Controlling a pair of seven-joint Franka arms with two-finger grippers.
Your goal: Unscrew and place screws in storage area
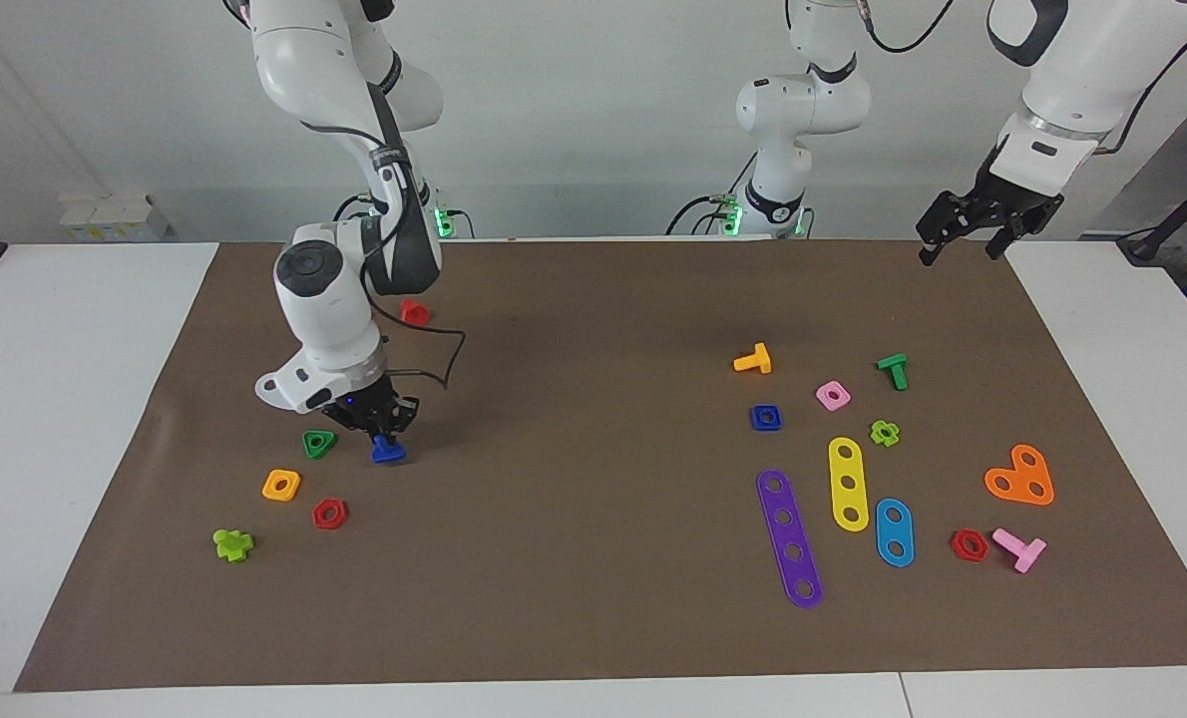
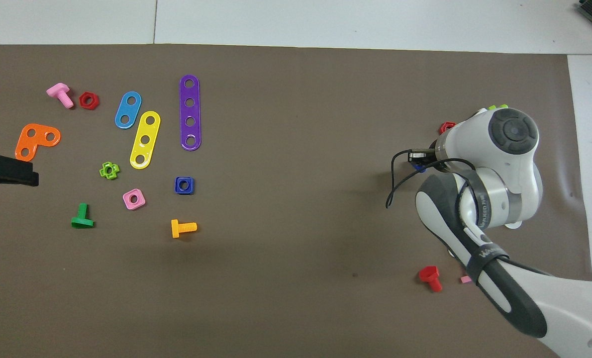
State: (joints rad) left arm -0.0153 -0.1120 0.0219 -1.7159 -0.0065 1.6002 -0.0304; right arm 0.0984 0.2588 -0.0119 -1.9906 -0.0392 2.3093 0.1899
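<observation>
Beside the green triangular nut (image 1: 319, 444), right pincer (image 1: 382, 435) grips triangular-headed blue screw (image 1: 388, 452)

We saw a plain white wall (image 1: 574, 120) at the robots' end of a white table (image 1: 65, 419), which carried a brown paper mat (image 1: 593, 339). A white socket box (image 1: 105, 217) sat against the wall. The light fell evenly, leaving soft shadows.

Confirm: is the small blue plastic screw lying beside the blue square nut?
No, the small blue plastic screw is at the right gripper, beside the green triangular nut.
</observation>
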